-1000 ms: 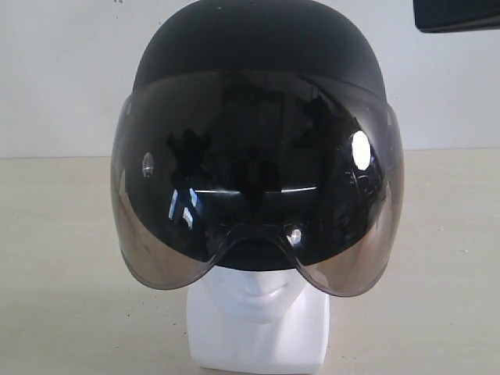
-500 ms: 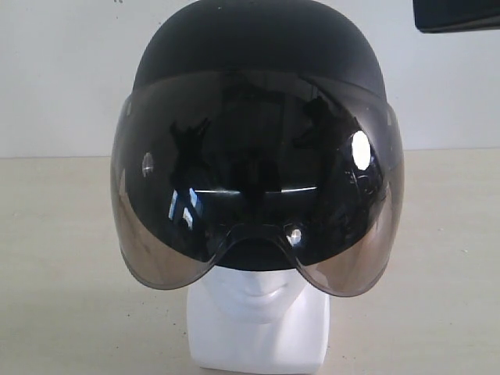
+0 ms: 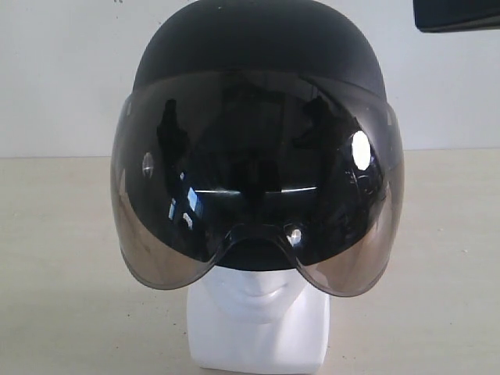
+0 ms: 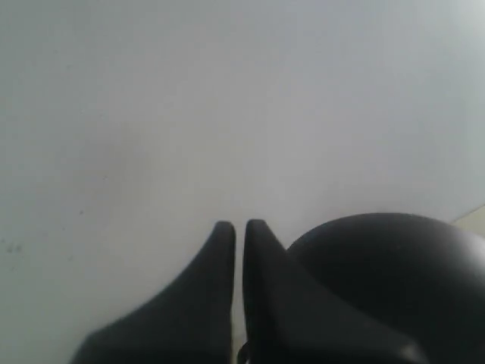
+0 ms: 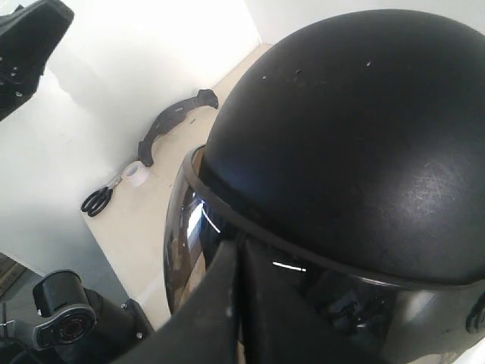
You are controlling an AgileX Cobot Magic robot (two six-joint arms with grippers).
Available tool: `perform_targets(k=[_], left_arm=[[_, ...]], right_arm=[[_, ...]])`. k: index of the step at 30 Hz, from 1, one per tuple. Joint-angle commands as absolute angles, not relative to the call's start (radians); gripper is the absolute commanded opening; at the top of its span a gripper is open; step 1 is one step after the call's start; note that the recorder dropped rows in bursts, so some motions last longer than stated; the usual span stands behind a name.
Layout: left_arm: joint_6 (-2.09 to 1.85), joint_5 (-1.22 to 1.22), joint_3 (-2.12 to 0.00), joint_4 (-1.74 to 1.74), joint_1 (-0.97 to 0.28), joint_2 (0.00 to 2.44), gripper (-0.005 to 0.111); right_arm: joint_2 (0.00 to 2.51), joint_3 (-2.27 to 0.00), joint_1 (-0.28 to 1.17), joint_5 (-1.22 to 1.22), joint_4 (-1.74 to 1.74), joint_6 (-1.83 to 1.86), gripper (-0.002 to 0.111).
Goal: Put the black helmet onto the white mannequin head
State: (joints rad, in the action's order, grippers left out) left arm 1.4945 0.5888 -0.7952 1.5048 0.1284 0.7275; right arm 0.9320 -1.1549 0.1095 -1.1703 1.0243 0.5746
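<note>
A black helmet (image 3: 258, 39) sits on a white mannequin head (image 3: 258, 320) in the middle of a pale table (image 3: 55, 273), facing the exterior camera. Its smoky visor (image 3: 258, 180) hangs down over the face, so only the lips, chin, neck and squarish base show below it. The shell looks level and centred on the head.

Compared with the frames of a moment ago, helmet and head have not shifted at all. Only the dark reflection on the left side of the visor has changed shape and slid a little further left. That is probably an arm moving in front of the scene while its load stays put.

The left gripper (image 4: 239, 227) points at a plain white wall with the helmet's dome just beside it. Its fingers are drawn almost together with a thin slit between them, and they hold nothing. The right gripper (image 5: 241, 241) hovers near the rim where shell meets visor, its fingers likewise pressed narrow and empty. Whether it touches the visor cannot be told.

With both grippers free and the helmet resting unaided, the placing appears finished — what remains, most likely, is for the arms to draw clear without nudging it.
</note>
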Motion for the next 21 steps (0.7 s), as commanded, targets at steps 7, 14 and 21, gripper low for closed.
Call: perform_targets(k=[7,14,21], left_arm=[[1.528,0.591,-0.783,1.537,0.124,0.727,0.004],[0.942,0.197,-0.685,0.811,0.124,0.716,0.004],[0.738,-0.218,-0.669,0.543,0.040,0.680,0.004]], right_arm=[[0.929,-1.163,0.112,-1.170,1.026,0.581,0.000],[0.929,-1.163,0.112,-1.164,1.026,0.581,0.000],[0.929,-1.163,0.112,-1.156,1.026,0.581,0.000]])
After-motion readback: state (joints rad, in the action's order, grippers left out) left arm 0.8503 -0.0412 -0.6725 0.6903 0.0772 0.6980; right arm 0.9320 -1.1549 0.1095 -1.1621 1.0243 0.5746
